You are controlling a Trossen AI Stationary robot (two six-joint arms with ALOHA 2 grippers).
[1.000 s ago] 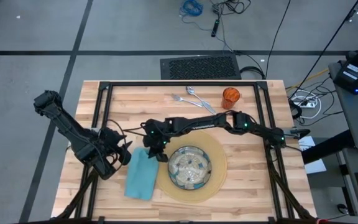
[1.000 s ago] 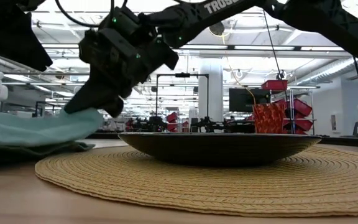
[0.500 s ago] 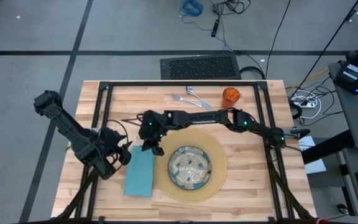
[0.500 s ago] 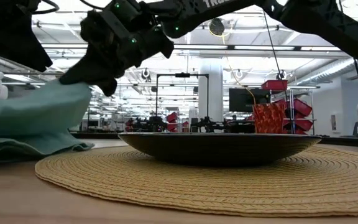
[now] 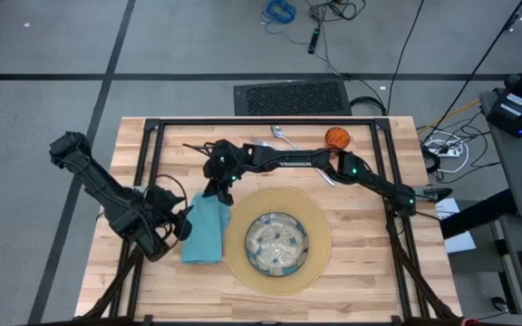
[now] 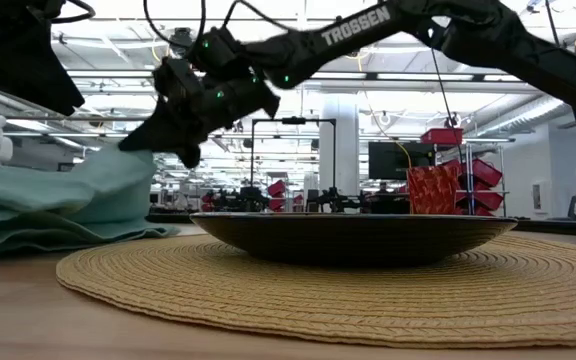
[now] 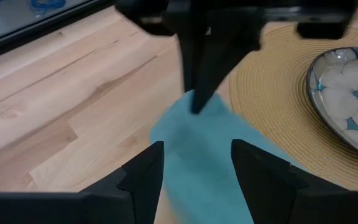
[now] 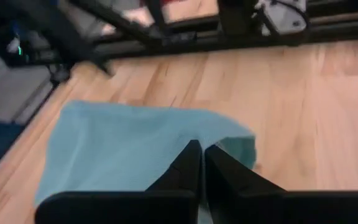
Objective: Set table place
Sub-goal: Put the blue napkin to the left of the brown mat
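Fingers of the right gripper [image 5: 217, 192] are pressed together, pinching the far corner of the teal napkin [image 5: 203, 235] and holding it raised off the table [image 5: 370, 272]. The napkin's other end lies on the wood just beside the round tan mat [image 5: 320, 237], which carries the patterned plate [image 5: 276, 243]. Left gripper [image 7: 196, 163] hovers over the napkin's outer side, fingers spread, holding nothing. Fork and spoon [image 5: 279, 136] and the orange cup [image 5: 336, 137] sit near the far edge.
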